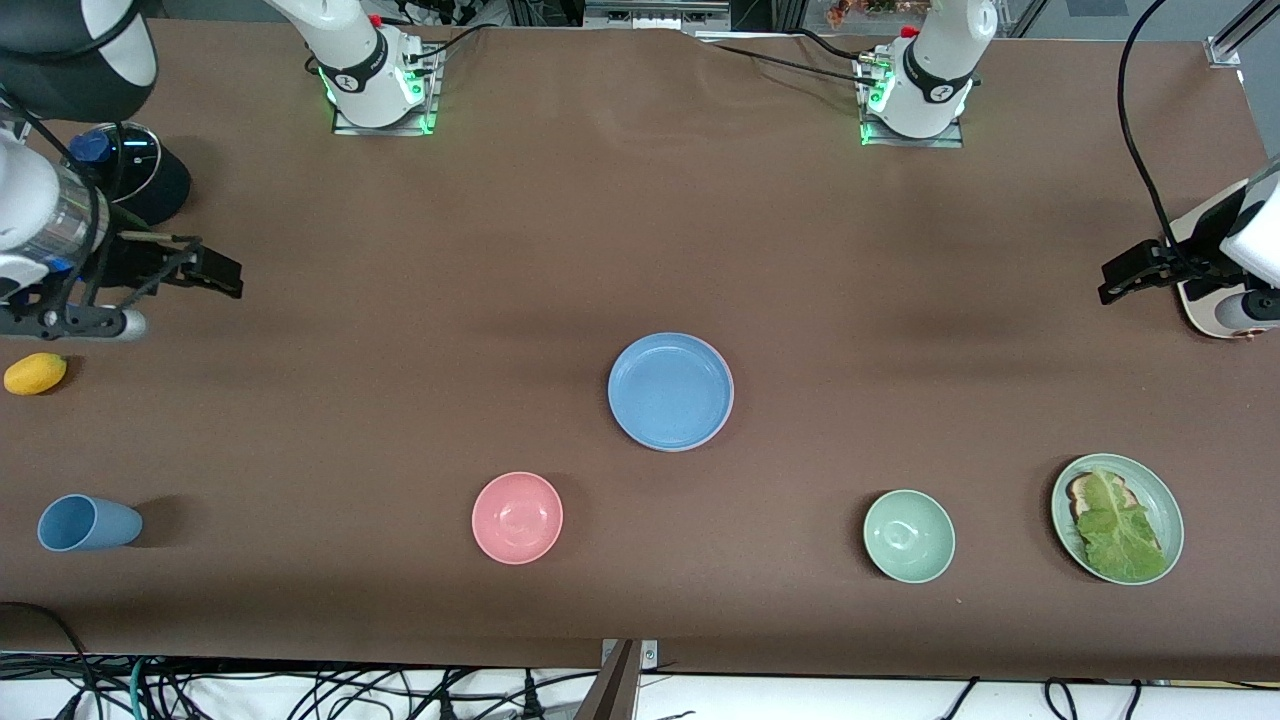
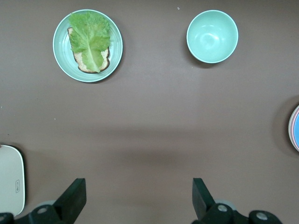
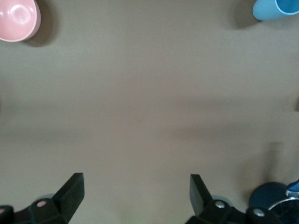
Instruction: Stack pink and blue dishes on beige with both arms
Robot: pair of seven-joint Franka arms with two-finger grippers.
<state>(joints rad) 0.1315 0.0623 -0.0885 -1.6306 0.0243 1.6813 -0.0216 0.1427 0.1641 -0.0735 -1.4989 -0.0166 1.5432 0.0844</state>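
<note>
The sky-blue plate (image 1: 670, 390) lies at the middle of the table on top of the pink plate, of which only a thin rim (image 1: 729, 396) shows. That stack's edge (image 2: 295, 128) also shows in the left wrist view. The beige plate is hidden. My right gripper (image 1: 215, 270) hangs open over the right arm's end of the table, with nothing between its fingers (image 3: 135, 193). My left gripper (image 1: 1125, 275) hangs open and empty over the left arm's end (image 2: 138, 196). Both are well away from the stack.
Nearer the camera stand a pink bowl (image 1: 517, 517) (image 3: 17, 19), a blue cup (image 1: 85, 522) (image 3: 275, 9), a pale green bowl (image 1: 908, 535) (image 2: 212, 36) and a green plate (image 1: 1160, 497) (image 2: 63, 46) with toast and lettuce. A yellow fruit (image 1: 35, 373) and a white board (image 1: 1205, 250) lie at the table's ends.
</note>
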